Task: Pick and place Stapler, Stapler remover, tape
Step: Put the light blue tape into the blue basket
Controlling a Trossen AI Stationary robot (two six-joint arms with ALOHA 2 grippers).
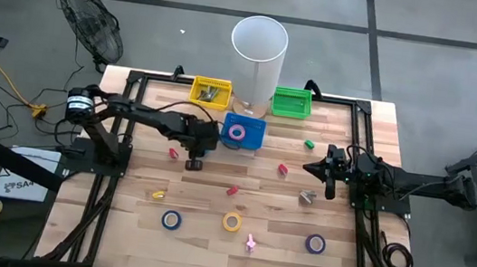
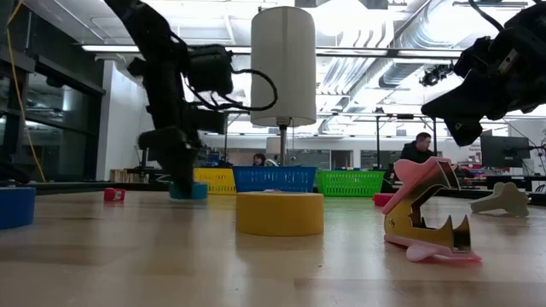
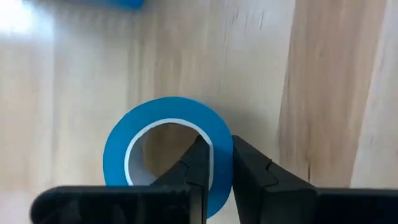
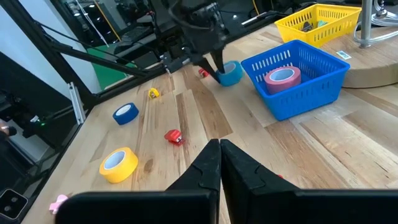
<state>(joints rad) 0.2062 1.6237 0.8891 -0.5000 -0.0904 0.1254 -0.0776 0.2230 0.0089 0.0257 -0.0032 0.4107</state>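
The left claw is clamped on the wall of a blue tape lying on the table beside the blue basket; the roll's near edge is cut off by the claw. The right claw hovers over the table's right side, fingers together.

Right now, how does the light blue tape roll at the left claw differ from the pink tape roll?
The light blue tape roll lies on the bare table, while the pink tape roll lies inside the blue basket. The left claw pinches the light blue roll's wall, one finger inside its hole; nothing touches the pink roll. Both lie flat, hole upward.
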